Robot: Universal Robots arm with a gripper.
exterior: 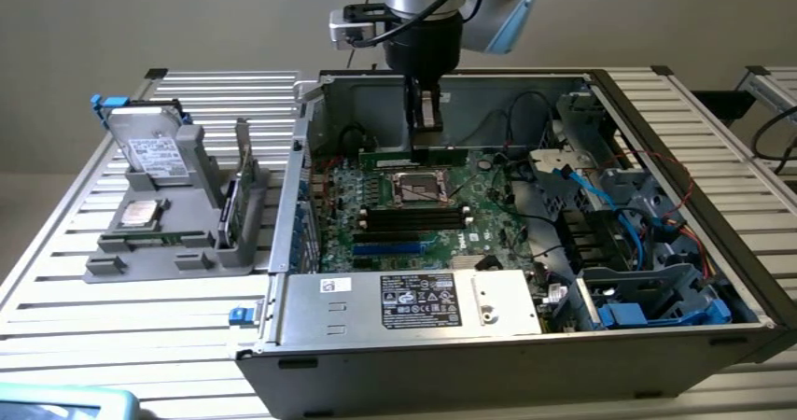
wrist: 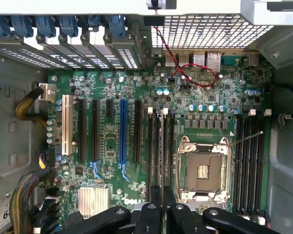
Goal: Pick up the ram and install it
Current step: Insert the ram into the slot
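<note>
Green and thin, the ram (wrist: 162, 146) hangs edge-on between the fingers of your gripper (wrist: 162, 207). They are pinched closed on its upper edge, so you have it firmly in hand. In the wrist view it reads as a pale line running along the bank of black memory slots (wrist: 150, 146) just beside the CPU socket (wrist: 203, 168), on the side towards the blue expansion slot (wrist: 122, 131). A second bank of slots (wrist: 249, 156) lies on the socket's other side. In the exterior view the stick sits level and low inside the computer case (exterior: 498, 345), at the far part of the motherboard (exterior: 412, 243), beyond the socket as that camera sees it.

By my reading the pick-up is done and you are in the install step, lining the stick up with a slot. I cannot tell from either view whether its lower edge already touches the slot or hovers just above it. Nor can I tell which slot of that bank it sits over.

Seating it would call for a few things:
- Keep the stick parallel to the slot and centred along its length.
- Match its notch to the slot's key.
- Have the white latches (wrist: 150, 111) at the slot ends free to swing.
- Press straight down and evenly, since any tilt would likely jam one end before the other.
</note>
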